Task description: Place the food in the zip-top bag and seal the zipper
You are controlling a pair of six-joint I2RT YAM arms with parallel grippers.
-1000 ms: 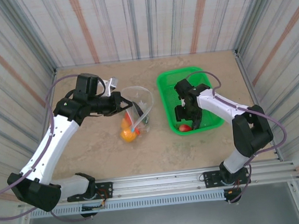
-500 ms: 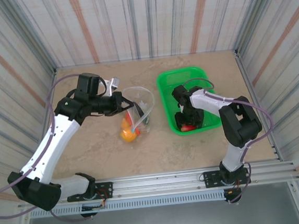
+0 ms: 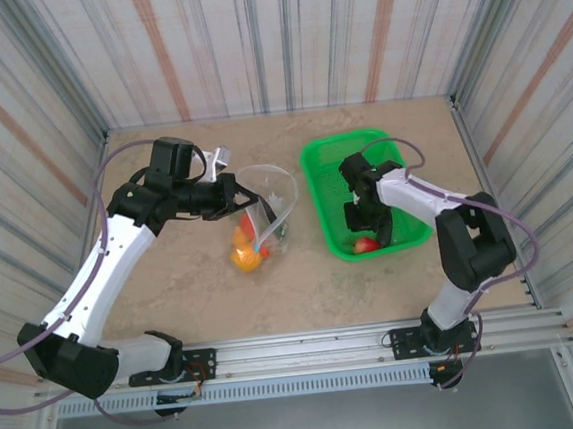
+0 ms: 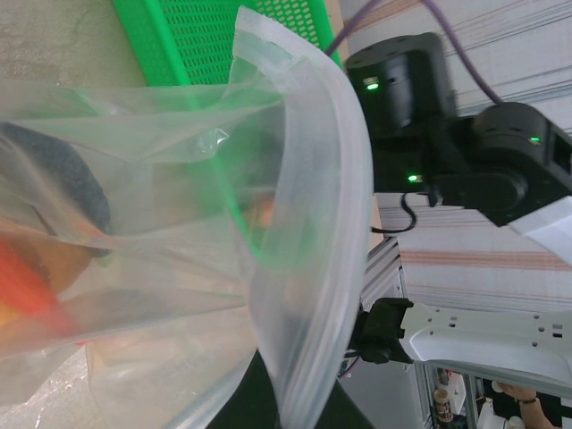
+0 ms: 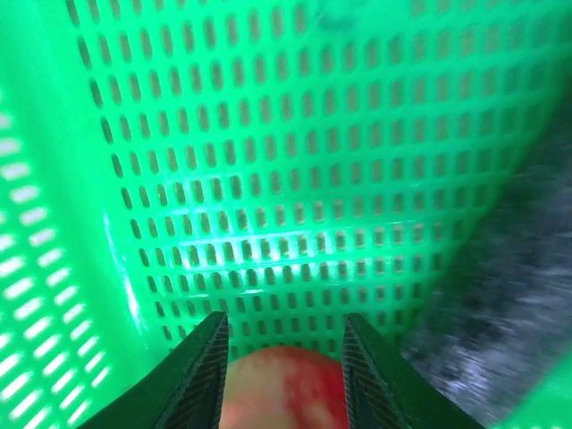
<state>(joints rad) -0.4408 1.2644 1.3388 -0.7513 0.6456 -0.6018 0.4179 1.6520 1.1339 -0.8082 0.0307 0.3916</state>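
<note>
Zip-top bag (image 3: 269,191), left of green basket (image 3: 322,161), pinched at its rim by left gripper (image 3: 233,197); inside basket, right gripper (image 5: 284,323) part open around red fruit (image 5: 281,391).

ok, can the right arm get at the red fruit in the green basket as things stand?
Probably yes. The right gripper is down inside the green mesh basket, its fingers either side of the red fruit, with nothing between. Whether they pinch it yet, I can't tell.

Bright, even light; zip-top bag (image 4: 179,268) and basket (image 5: 268,179) blur close up.
</note>
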